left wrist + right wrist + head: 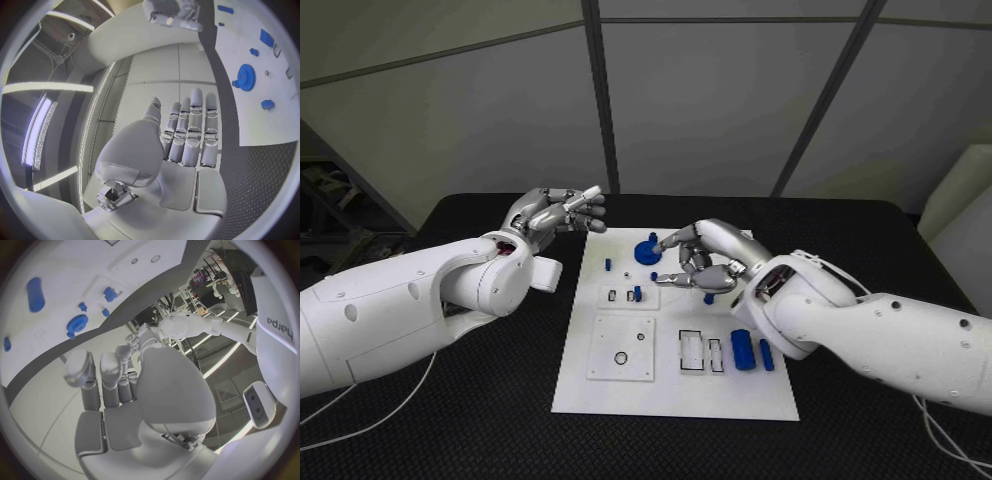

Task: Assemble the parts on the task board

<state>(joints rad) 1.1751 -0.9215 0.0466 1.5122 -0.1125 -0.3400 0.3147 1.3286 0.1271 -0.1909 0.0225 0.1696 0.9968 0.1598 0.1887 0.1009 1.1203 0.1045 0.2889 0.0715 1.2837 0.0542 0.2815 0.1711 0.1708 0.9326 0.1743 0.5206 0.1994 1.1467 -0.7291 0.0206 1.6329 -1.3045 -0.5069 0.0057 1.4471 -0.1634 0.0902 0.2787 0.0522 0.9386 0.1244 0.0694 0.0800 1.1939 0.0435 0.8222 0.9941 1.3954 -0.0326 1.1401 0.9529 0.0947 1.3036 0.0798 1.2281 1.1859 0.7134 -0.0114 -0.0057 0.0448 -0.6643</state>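
From the head view, the white board (pixel 678 385) lies in the middle of the black desk (pixel 473 400). The left hand (pixel 557 215) hovers just off the board's far left corner, fingers nearly straight, holding nothing I can see. The right hand (pixel 704 258) hangs over the board's far end, fingers bent, right beside a blue gear (pixel 648 250); whether it touches the gear I cannot tell. Two blue bars (pixel 751 352) lie near the board's right edge, and small blue pieces (pixel 633 294) sit further in.

The left wrist view shows the same: that hand's fingers (pixel 195 131) are straight and empty.

The right wrist view shows its fingers (pixel 95 372) curled in, gripping nothing.
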